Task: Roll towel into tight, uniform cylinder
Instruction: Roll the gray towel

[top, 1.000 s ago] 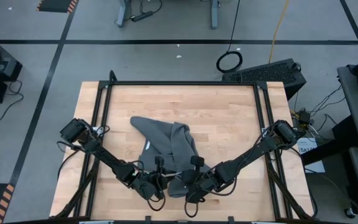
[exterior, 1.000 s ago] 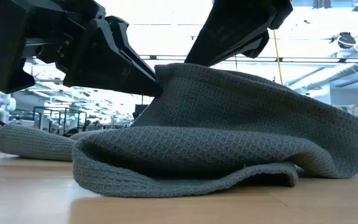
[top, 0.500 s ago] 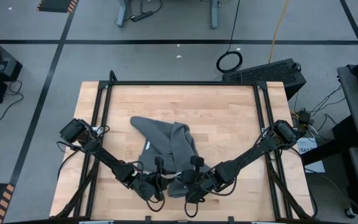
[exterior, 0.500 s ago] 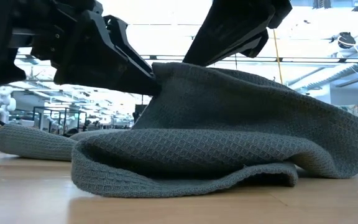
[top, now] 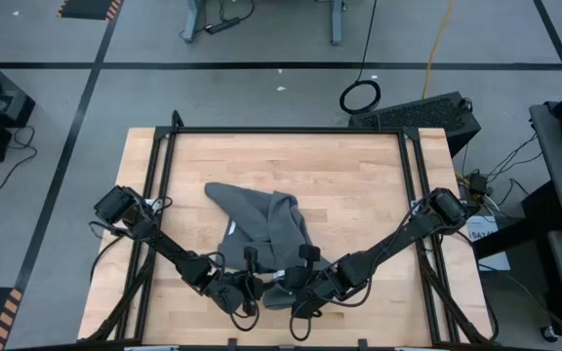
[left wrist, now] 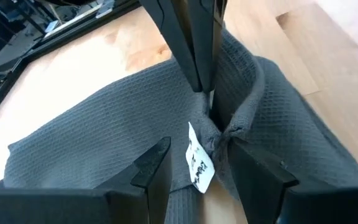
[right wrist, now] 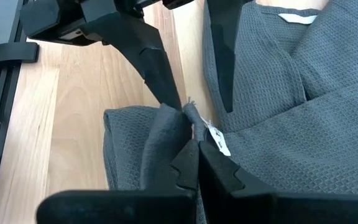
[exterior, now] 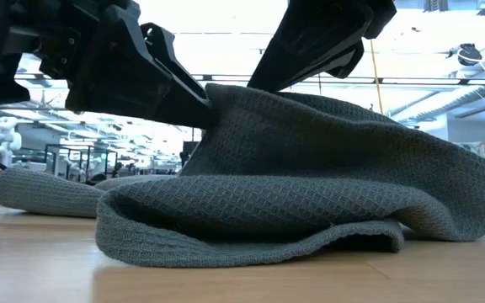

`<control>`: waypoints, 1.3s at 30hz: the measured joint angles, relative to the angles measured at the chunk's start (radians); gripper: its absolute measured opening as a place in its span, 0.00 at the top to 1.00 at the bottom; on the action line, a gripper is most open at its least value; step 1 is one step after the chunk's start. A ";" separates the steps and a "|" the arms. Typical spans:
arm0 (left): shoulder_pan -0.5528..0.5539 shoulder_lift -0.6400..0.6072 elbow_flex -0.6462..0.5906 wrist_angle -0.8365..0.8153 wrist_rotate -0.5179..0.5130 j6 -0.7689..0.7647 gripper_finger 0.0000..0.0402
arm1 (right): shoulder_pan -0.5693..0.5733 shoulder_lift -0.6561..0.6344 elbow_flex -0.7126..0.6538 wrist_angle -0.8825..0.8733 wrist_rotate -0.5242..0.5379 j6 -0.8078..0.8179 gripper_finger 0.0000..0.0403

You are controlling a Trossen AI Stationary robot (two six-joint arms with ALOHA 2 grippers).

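Observation:
The dark grey towel (top: 261,219) lies crumpled on the table's near middle, and one part of it is drawn up into a peak (exterior: 226,97). A small white tag (left wrist: 197,163) hangs at that peak. My right gripper (top: 283,290) is shut on the peak. My left gripper (top: 250,291) is open. Its two fingers stand on either side of the same peak and the tag (right wrist: 215,135). The rest of the towel rests in loose folds on the wood (exterior: 251,244). My right gripper pinches the towel's raised fold (right wrist: 188,121) between its two fingers, right beside the white tag; it holds several bunched layers. The fingers slant down from the table's right side. The fold stands lifted, and the cloth drapes slack from it onto the table. My left gripper has one fingertip (exterior: 205,114) against the side of the raised fold, but the fingers are not closed on it.
Black frame rails run along the table's left side (top: 154,214) and right side (top: 420,214). Bare wood lies to the far side and the right of the towel (top: 359,185). The towel's far end (top: 224,195) spreads flat toward the table's middle left.
My left gripper has opened a little wider beside the raised fold. The towel keeps its shape, and my right gripper still holds it up.

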 joint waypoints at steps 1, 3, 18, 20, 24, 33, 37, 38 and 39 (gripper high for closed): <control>0.000 0.000 0.000 0.008 0.000 0.000 0.60 | 0.000 0.000 0.000 -0.001 0.000 0.000 1.00; 0.000 0.000 0.000 0.021 0.001 0.000 0.60 | 0.000 0.000 0.000 -0.011 0.000 0.003 1.00; 0.005 0.051 0.000 0.033 0.003 -0.024 0.60 | 0.016 0.000 0.000 -0.016 0.005 0.045 1.00; 0.005 0.050 0.000 0.042 0.001 -0.022 0.60 | 0.022 0.000 0.000 -0.016 0.005 0.045 1.00; 0.002 0.050 0.000 0.072 -0.020 0.009 0.60 | 0.030 0.000 0.000 -0.013 0.005 0.045 1.00; 0.005 0.050 0.000 0.117 -0.023 0.051 0.63 | 0.029 0.000 0.000 0.009 0.008 0.040 1.00; 0.005 0.050 0.000 0.117 -0.023 0.056 0.75 | 0.029 0.000 0.000 0.008 0.007 0.034 1.00; 0.006 0.050 0.000 0.117 -0.023 0.056 0.78 | 0.029 0.000 0.000 0.008 0.007 0.034 1.00; 0.006 0.050 0.000 0.118 -0.023 0.055 0.83 | 0.029 0.000 0.000 0.008 0.007 0.034 1.00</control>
